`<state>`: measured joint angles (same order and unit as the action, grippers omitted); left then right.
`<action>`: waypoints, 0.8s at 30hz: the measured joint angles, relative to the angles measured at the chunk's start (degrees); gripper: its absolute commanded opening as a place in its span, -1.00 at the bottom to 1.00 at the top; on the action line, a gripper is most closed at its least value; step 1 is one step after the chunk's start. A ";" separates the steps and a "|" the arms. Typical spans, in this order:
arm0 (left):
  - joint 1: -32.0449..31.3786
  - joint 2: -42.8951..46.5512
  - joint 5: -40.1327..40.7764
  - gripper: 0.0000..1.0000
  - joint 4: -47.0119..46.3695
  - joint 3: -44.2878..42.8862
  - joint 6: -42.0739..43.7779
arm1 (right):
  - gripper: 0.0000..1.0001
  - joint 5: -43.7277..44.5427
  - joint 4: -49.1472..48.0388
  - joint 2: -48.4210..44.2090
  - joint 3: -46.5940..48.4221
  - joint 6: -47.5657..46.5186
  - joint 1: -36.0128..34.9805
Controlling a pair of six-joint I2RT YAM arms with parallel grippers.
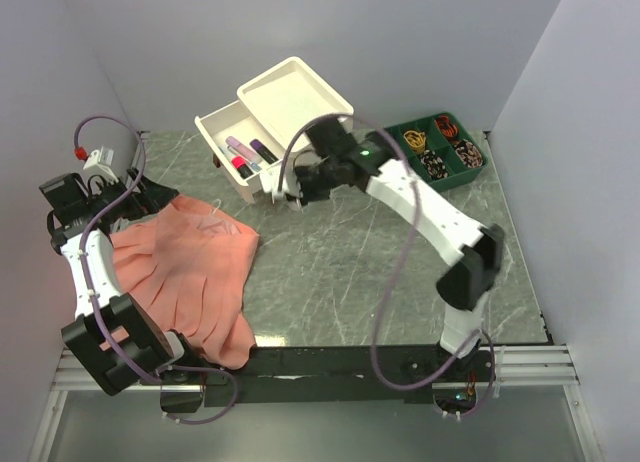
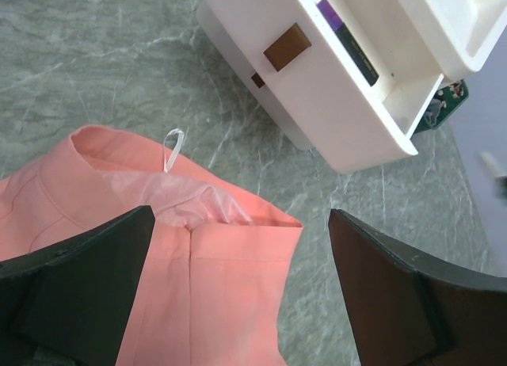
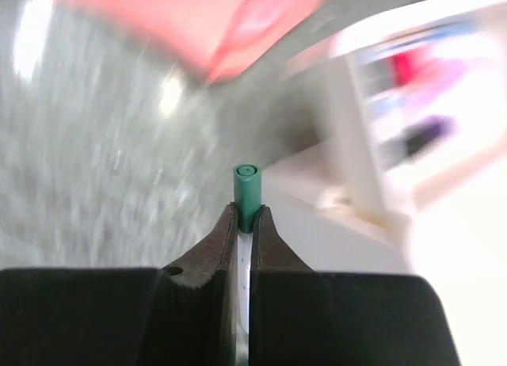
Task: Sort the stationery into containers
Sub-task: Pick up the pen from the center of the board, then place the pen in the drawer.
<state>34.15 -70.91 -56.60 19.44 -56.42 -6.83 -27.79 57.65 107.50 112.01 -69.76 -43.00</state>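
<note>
Pinching the green-capped marker [image 3: 246, 192] tight w/ my right claw [image 3: 246, 217], cap poking out past the tips, just beside the cream cabinet [image 1: 295, 97]. Its drawer [image 1: 213, 134] is pulled out, pink & purple highlighters [image 1: 248, 152] inside. Left claw [image 2: 242, 247] spread wide over the pink cloth [image 2: 230, 303].

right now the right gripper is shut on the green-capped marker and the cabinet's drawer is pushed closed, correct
Not quite. The drawer of the cabinet is pulled open, not pushed closed, and highlighters lie inside it; the top external view shows this. The rest holds: the right gripper is shut on the green-capped marker.
</note>
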 measured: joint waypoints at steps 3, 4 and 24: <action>0.00 0.39 -0.68 0.99 -1.55 0.31 -1.44 | -1.00 -1.97 -9.33 -6.03 0.44 12.85 0.00; 0.00 0.50 -0.87 0.99 -2.10 0.44 -1.97 | -1.00 -2.29 -13.33 -6.60 1.46 19.30 0.02; -1.90 2.84 -2.60 0.99 -1.97 2.75 -6.05 | -0.48 4.52 -47.25 18.36 17.75 57.99 -0.63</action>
<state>32.25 -68.07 -59.20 17.47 -53.67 -12.88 -23.27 10.39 125.86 129.75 -11.77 -43.64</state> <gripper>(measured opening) 0.995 0.055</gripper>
